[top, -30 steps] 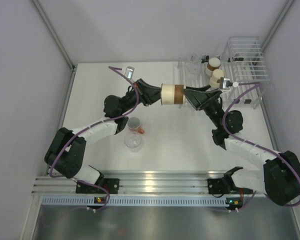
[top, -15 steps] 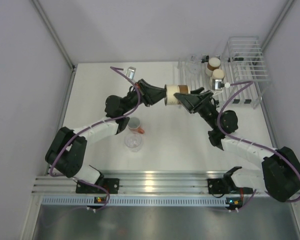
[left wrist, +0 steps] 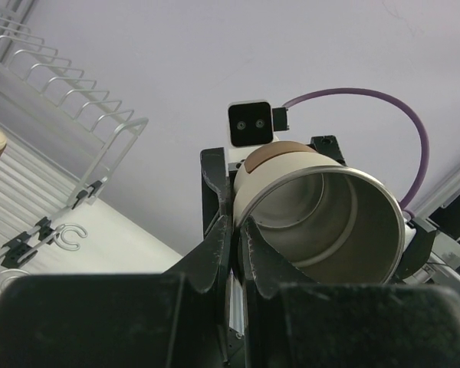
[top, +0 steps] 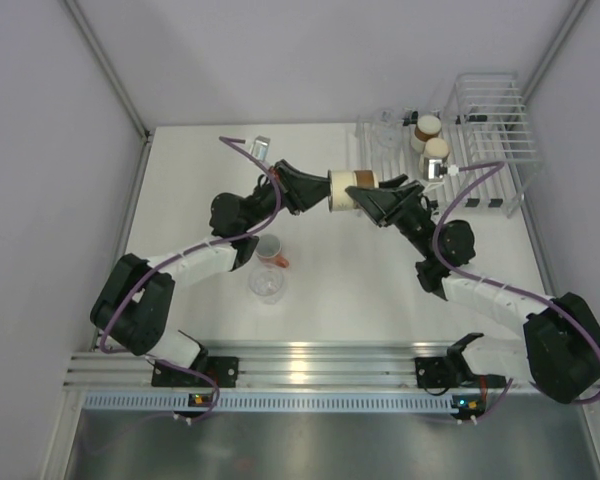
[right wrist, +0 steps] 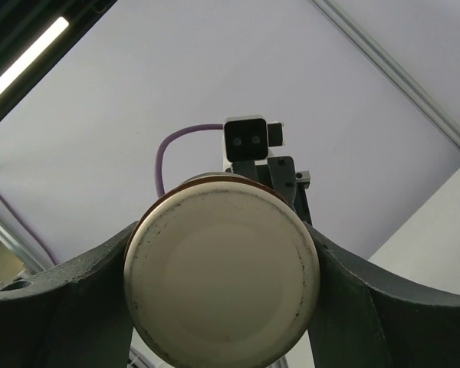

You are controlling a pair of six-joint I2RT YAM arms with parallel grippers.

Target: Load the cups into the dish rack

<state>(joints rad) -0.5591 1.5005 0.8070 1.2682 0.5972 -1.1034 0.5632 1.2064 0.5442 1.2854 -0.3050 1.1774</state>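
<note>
On the white counter (top: 180,190) an orange cup (top: 270,249) and a clear cup (top: 267,284) wait. Two brown cups (top: 427,127) sit in the dish rack (top: 490,100), far right. A third brown cup (top: 348,190) hangs mid-air: left fingers (left wrist: 215,253) pinch its rim, right fingers (right wrist: 77,307) sit round its base, grip unclear

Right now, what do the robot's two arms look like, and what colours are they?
The left arm and the right arm are built alike: white tube links between chunky black joints. A purple cable loops along each one. The left pincer and the right pincer are black with wedge-shaped fingers, and a small boxy camera with two round lenses sits behind each.
</note>
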